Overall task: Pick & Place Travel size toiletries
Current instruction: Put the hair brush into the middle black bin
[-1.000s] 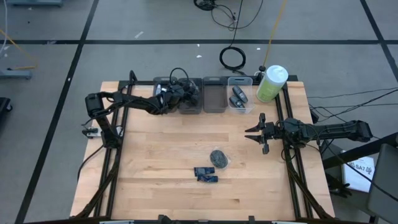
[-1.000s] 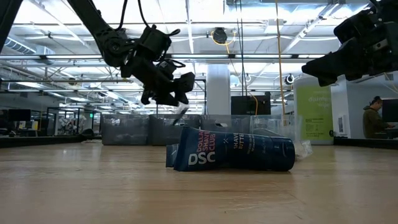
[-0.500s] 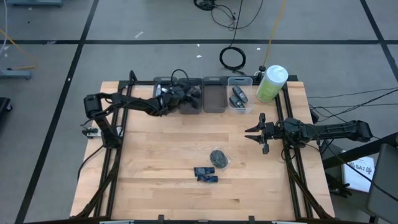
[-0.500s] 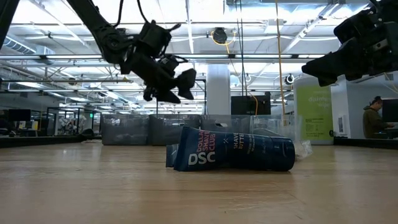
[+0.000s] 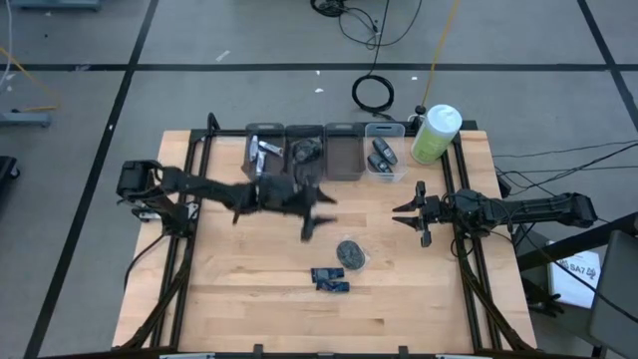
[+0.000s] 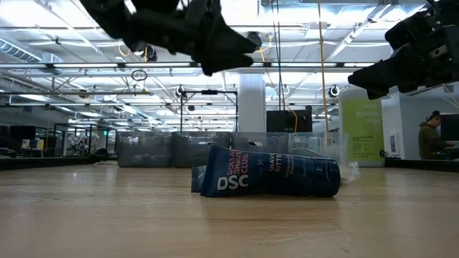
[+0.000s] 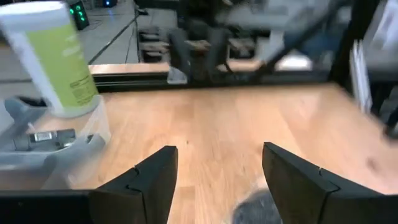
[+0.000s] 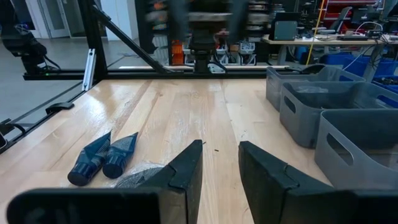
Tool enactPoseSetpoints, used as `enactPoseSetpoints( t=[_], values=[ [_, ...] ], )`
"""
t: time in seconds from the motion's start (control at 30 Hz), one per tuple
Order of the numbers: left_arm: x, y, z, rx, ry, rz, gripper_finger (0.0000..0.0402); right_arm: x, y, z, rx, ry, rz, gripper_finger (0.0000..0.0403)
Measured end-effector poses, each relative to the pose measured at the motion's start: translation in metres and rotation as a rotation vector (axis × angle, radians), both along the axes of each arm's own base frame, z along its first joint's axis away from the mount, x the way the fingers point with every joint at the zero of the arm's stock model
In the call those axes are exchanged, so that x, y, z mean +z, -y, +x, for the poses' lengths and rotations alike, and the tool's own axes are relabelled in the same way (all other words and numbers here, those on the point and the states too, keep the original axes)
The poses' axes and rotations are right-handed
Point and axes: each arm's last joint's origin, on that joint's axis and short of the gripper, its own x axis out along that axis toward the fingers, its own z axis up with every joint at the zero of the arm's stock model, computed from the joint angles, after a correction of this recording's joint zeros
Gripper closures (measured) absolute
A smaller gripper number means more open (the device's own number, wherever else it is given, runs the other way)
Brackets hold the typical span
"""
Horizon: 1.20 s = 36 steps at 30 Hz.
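My left tool [image 5: 317, 212] hangs over the middle of the tabletop [image 5: 249, 289], a little toward the far edge. My left arm reaches in from the left edge and stretches high and long over the wood. The two fingers [image 7: 149, 180] of this tool are spread apart and there is nothing between them. Seen from table height, the left tool [image 6: 215, 43] is high up above the wood.

Just past my left tool, nearer the front edge, lies a round flat dark disc [image 5: 349, 252]. It is close to the tool but they do not touch. A bit closer to the front edge lie two dark blue tubes [image 5: 330, 280], side by side, touching each other. The low camera shows white letters on the front blue tube [image 6: 269, 177].

Along the far edge stands a row of small grey bins [image 5: 325, 152]. Some little toiletries lie inside them. One bin near the right end holds dark oval pieces [image 5: 380, 156]. A big green bottle [image 5: 436, 134] stands at the far right corner, next to the bins.

My right tool [image 5: 411, 213] waits near the right edge, up off the wood. Its fingers [image 8: 180, 171] are a little apart and hold nothing.
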Motion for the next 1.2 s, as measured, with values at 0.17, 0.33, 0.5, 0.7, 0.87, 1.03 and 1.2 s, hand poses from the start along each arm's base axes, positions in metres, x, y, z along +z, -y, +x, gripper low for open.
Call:
enactPoseSetpoints(
  t=[0.17, 0.33, 0.5, 0.7, 0.87, 1.03, 1.2],
  values=[
    [0.001, 0.048, 0.016, -0.043, -0.111, 0.193, 0.0204, 0.0, 0.0, 0.0, 0.0, 0.0, 0.0, 0.0309],
    [-0.007, 0.068, 0.03, -0.103, -0.189, 0.241, 0.0284, 0.0, 0.0, 0.0, 0.0, 0.001, 0.0, 0.0309],
    [-0.024, 0.068, 0.039, -0.161, -0.218, 0.22, 0.0367, 0.0, 0.0, 0.0, 0.0, 0.0, 0.0, 0.0309],
    [-0.052, 0.056, 0.046, -0.14, -0.312, 0.168, 0.0387, 0.0, 0.0, 0.0, 0.0, 0.001, 0.0, 0.0309],
    [-0.025, 0.062, 0.038, -0.151, -0.245, 0.138, 0.0398, 0.001, 0.0, 0.0, -0.001, 0.009, 0.015, 0.0309],
    [0.02, 0.063, -0.003, -0.202, -0.161, 0.183, 0.0398, 0.003, 0.0, 0.0, -0.001, 0.029, 0.024, 0.0309],
    [0.028, 0.044, -0.075, -0.106, -0.042, 0.145, 0.0397, 0.003, 0.0, 0.0, -0.002, 0.032, 0.025, 0.0309]
  ],
)
